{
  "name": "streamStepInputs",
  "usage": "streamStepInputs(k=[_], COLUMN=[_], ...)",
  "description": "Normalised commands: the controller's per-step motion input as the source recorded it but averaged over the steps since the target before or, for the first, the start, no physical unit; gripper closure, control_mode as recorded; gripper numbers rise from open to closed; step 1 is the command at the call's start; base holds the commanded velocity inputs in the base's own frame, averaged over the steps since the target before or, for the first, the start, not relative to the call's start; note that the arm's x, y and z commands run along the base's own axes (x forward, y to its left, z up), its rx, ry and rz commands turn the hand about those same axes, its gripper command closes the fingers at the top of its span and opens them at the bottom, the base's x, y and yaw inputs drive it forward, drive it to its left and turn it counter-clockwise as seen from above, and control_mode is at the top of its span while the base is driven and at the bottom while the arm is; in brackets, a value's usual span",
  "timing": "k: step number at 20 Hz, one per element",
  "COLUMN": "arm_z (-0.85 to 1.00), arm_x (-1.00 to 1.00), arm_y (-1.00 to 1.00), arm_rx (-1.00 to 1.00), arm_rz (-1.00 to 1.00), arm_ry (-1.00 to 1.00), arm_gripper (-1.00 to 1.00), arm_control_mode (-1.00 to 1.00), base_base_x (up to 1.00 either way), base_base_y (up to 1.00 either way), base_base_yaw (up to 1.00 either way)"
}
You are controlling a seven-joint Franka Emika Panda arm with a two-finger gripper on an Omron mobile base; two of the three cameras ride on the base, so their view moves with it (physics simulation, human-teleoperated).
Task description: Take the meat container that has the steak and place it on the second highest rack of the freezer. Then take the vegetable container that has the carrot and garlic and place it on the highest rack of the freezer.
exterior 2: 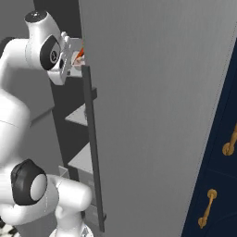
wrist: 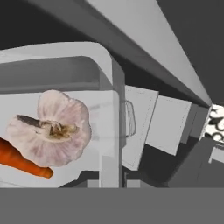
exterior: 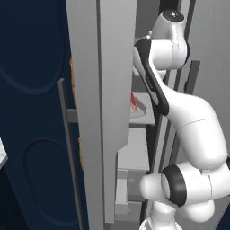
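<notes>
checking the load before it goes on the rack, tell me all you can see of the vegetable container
The vegetable container is a shallow, light grey rectangular tray with rounded corners and a raised rim, plastic by its look. A pale garlic bulb lies in it, beside an orange carrot. It is up inside the freezer, by the gripper.

A pale pink-white garlic bulb (wrist: pixel 50 127) and orange carrot (wrist: pixel 19 161) lie in the light-grey vegetable container (wrist: pixel 107 70); at 3 o'clock, navy cabinets (exterior 2: pixel 217 152) carry gold handles (exterior 2: pixel 207 208) beside the grey freezer (exterior 2: pixel 152 111).
</notes>
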Motion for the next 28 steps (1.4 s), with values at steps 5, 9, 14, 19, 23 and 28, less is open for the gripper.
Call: streamStepInputs(k=[5, 9, 14, 19, 23, 28], arm_z=[0.0, 0.0, 0.0, 0.0, 0.0, 0.0], arm_x=[0.63, 0.66, 0.66, 0.6, 0.48, 0.32], arm_y=[-0.05, -0.06, -0.06, -0.03, 0.0, 0.0], arm_rx=[0.0, 0.0, 0.0, 0.0, 0.0, 0.0], arm_rz=[0.0, 0.0, 0.0, 0.0, 0.0, 0.0], arm_ry=[0.0, 0.0, 0.0, 0.0, 0.0, 0.0], arm_gripper=[1.0, 1.0, 1.0, 1.0, 1.0, 1.0], arm_control_mode=[-1.0, -1.0, -1.0, -1.0, -1.0, -1.0], base_base_x=[0.0, 0.0, 0.0, 0.0, 0.0, 0.0], base_base_y=[0.0, 0.0, 0.0, 0.0, 0.0, 0.0], base_base_yaw=[0.0, 0.0, 0.0, 0.0, 0.0, 0.0])
